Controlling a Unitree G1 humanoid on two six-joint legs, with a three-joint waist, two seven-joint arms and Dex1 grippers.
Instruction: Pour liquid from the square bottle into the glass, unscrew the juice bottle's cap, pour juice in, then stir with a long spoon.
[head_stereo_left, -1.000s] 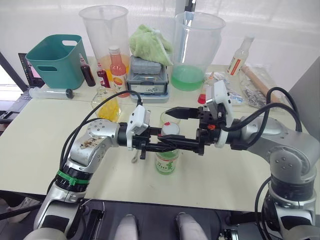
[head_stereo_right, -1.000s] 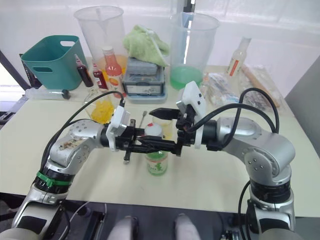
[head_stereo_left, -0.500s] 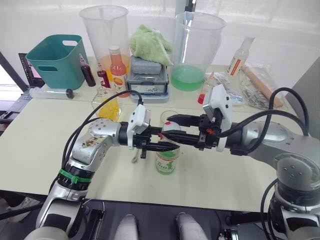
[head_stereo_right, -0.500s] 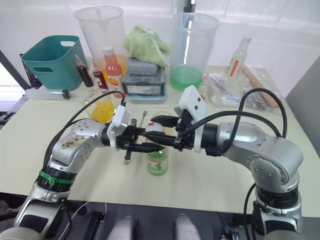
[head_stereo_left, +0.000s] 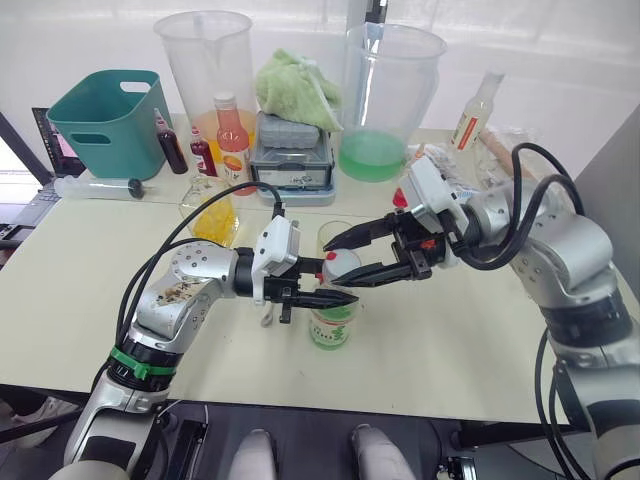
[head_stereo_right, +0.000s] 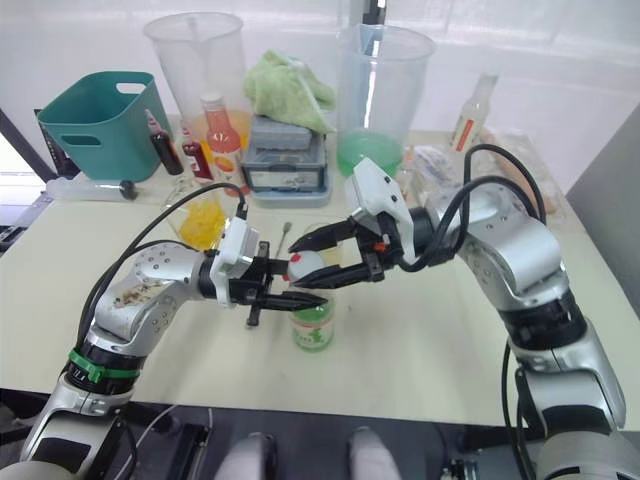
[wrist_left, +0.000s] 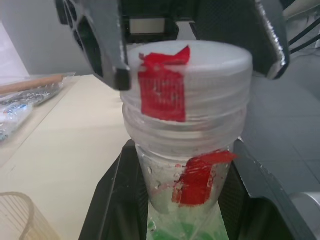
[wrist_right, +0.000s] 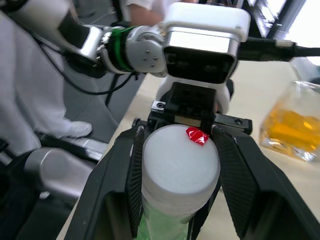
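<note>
Closed since a second ago, the right gripper (head_stereo_left: 338, 256) straddles the juice bottle's cap (head_stereo_left: 341, 265), jaws closed on it.
Left gripper (head_stereo_left: 335, 290) clamps the juice bottle (head_stereo_left: 332, 322) on a cluttered cream table (head_stereo_left: 90, 270).

White juice bottle's cap (wrist_right: 180, 162) with a red tag between the closed fingers of the right pincer (wrist_right: 175, 200), left pincer (wrist_right: 192, 122) clamping the bottle below the cap, square bottle (wrist_right: 292, 132) with yellow liquid on the desk (wrist_right: 260, 82).

Teal bin (head_stereo_left: 108, 118), two big jugs (head_stereo_left: 205, 62), green cloth (head_stereo_left: 297, 85) behind.
</note>
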